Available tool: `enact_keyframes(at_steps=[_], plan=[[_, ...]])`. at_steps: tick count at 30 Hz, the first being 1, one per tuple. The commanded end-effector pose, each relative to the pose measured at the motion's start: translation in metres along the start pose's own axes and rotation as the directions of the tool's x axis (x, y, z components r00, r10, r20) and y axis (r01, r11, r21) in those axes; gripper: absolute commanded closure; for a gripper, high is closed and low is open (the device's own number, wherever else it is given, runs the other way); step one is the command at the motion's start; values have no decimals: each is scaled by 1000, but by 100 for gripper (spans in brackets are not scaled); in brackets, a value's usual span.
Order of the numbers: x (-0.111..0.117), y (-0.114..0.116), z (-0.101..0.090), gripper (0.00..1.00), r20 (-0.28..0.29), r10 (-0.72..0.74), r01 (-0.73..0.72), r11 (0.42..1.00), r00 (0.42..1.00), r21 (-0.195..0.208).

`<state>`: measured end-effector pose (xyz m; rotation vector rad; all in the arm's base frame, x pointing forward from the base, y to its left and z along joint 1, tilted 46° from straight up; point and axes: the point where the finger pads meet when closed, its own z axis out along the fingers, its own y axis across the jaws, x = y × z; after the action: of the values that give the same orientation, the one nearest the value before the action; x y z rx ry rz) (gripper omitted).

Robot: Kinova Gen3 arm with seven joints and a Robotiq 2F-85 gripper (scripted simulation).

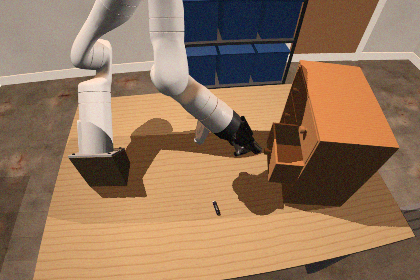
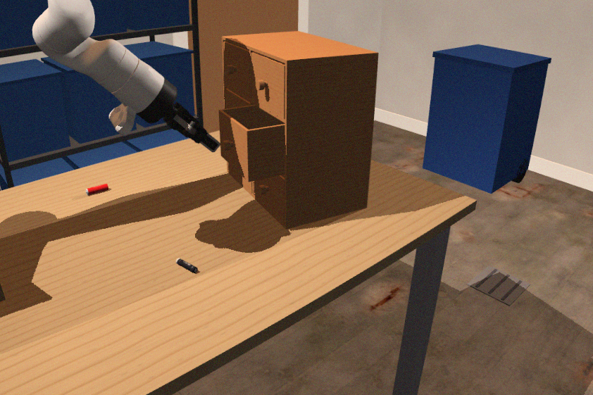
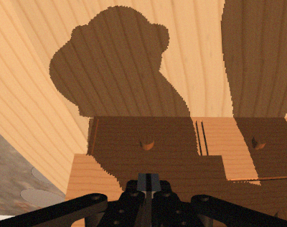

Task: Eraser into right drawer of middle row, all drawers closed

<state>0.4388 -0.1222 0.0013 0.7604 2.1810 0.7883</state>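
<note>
The small orange chest (image 1: pixel 333 127) stands at the table's right side, its fronts facing my arm. Its middle-row right drawer (image 1: pixel 285 153) is pulled out some way; the part of its inside that I see holds nothing. It also shows in the exterior view (image 2: pixel 253 140). The other drawers look pushed in. My gripper (image 1: pixel 259 149) is shut and empty, its fingertips right at the open drawer's knob (image 1: pixel 267 150), as also seen in the exterior view (image 2: pixel 213 145) and the wrist view (image 3: pixel 148 182). A small red piece (image 2: pixel 97 188) lies far off on the table; I cannot tell whether it is the eraser.
The arm's base (image 1: pixel 98 164) stands at the left. Blue bin shelves (image 1: pixel 237 22) stand behind the table; a blue cabinet (image 2: pixel 483 115) stands on the floor.
</note>
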Motion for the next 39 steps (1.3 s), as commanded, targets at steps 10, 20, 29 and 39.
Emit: enact_keyframes(at_steps=[10,20,29,39], plan=[[-14,1,13,100,3,-5,5,1000,1000,-1],[-27,1,25,100,3,-5,5,1000,1000,-1],[-35,1,34,100,3,-5,5,1000,1000,-1],[-45,1,43,100,3,-5,5,1000,1000,-1]])
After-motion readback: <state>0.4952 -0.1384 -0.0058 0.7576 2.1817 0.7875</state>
